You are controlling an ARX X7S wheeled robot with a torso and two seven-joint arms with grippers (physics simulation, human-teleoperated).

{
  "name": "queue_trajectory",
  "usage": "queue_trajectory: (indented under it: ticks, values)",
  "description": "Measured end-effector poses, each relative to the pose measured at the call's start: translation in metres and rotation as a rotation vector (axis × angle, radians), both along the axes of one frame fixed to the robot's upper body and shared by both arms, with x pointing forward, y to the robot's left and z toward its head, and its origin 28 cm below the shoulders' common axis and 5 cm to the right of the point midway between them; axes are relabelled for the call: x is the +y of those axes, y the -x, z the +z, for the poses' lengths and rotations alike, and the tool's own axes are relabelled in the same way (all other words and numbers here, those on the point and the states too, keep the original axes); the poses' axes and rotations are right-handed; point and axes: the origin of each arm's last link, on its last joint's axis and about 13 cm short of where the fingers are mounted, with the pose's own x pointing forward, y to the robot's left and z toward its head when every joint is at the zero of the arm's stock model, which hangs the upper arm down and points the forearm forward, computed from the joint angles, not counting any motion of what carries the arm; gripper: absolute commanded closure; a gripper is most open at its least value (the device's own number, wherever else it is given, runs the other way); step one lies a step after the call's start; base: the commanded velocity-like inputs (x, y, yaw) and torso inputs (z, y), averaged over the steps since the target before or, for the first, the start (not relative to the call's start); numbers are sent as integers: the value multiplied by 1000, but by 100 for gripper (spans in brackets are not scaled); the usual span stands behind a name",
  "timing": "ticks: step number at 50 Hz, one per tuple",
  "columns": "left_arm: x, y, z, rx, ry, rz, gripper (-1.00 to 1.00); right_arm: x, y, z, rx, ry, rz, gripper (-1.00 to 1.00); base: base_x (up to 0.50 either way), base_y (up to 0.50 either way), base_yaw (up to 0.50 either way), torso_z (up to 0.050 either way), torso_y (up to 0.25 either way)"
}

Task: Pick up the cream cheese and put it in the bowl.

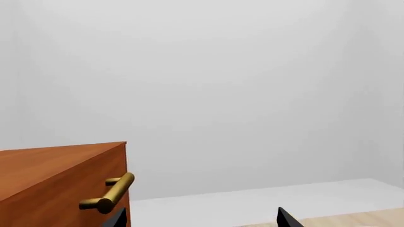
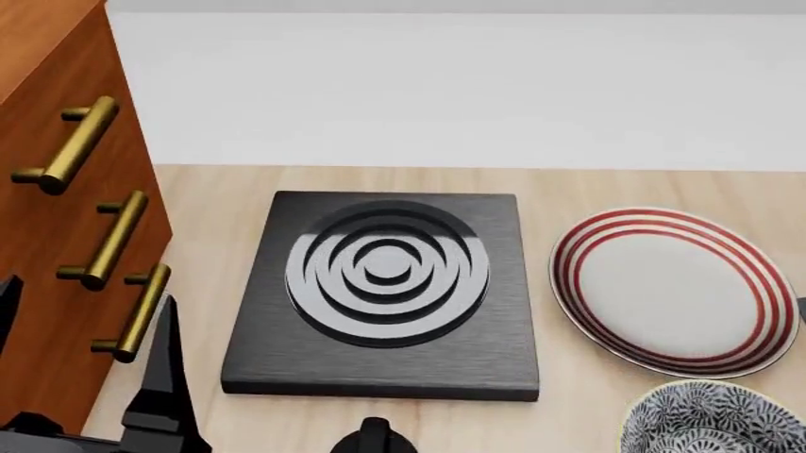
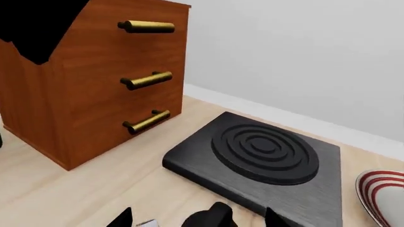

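Note:
In the right wrist view a small silver-grey corner (image 3: pixel 146 223) shows at the frame edge on the wooden table, just inside one fingertip; it looks like the cream cheese, the rest cut off. My right gripper (image 3: pixel 198 222) is open above it, with a black knob (image 3: pixel 211 216) between the tips. The bowl (image 2: pixel 712 423), white with a dark leaf pattern, sits at the head view's bottom right, partly cut off. My left gripper (image 1: pixel 202 222) is open and empty, raised beside the cabinet; one of its fingers (image 2: pixel 164 373) shows at the head view's lower left.
A brown cabinet (image 2: pixel 57 123) with three brass handles stands on the left. A black stove plate (image 2: pixel 384 363) with ringed burner lies mid-table. A red-striped white plate (image 2: pixel 674 288) lies to its right. The black knob (image 2: pixel 373 436) pokes up at the front edge.

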Motion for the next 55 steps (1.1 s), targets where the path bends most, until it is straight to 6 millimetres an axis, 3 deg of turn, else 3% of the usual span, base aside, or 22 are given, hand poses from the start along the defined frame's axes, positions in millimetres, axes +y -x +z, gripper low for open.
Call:
queue_trajectory:
  ticks: [27,55]
  values:
    - [-1,0,1,-8,-1,-8,-100,1,1,-5,19,23,2,-100,0,0,0,0,0]
    - [-2,-1,0,-13,-17,-8,-100,1,16,-16,82,73,69,-100,0,0,0,0,0]
